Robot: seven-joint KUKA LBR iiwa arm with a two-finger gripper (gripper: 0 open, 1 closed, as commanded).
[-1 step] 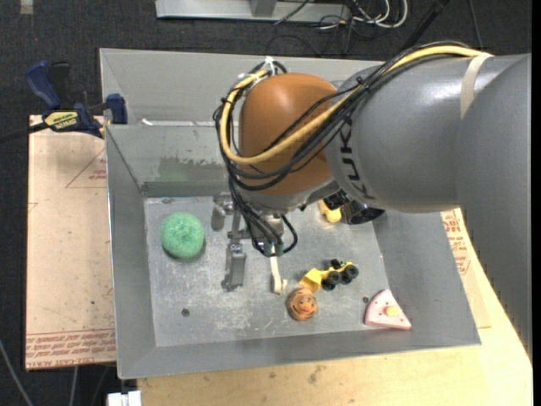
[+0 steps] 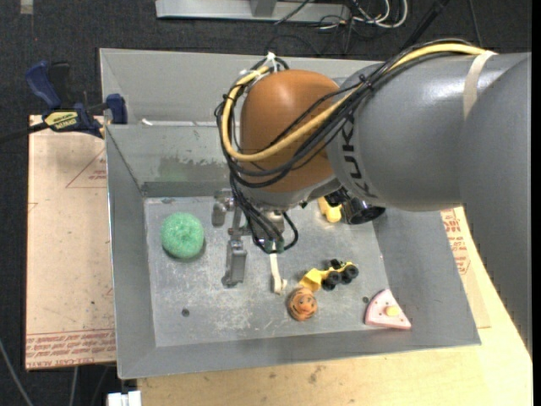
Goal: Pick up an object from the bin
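Nearest the camera, by the front wall of the grey metal bin (image 2: 128, 260), a pink-and-white wedge-shaped piece (image 2: 386, 310) lies flat in the front right part of the floor, its narrow end pointing away from the camera. Just to its left is a small orange-brown round toy (image 2: 302, 304), and just beyond that a yellow-and-black toy vehicle (image 2: 330, 275). The vehicle's long axis runs roughly left to right across the view, with its black end toward the right. The gripper (image 2: 254, 284) stands mid-floor. Its two fingers (image 2: 234, 267) are spread apart and point downward with only bare floor between them, so nothing is held. The finger on the view's right is some way left of the orange-brown round toy and the yellow end of the vehicle. These two are the likeliest candidates, but no target can be confirmed. For the vehicle, shift the gripper toward the view's right, centre it over the body, and set the closing line across the long axis, not along it. Close only once both fingertips are below the top surface. The round toy has no evident long axis and may roll, so approach it squarely. Farther back on the left lies a green, rough-textured ball (image 2: 183, 235), well apart from the fingers. A yellow object (image 2: 330, 211) is partly hidden under the arm.
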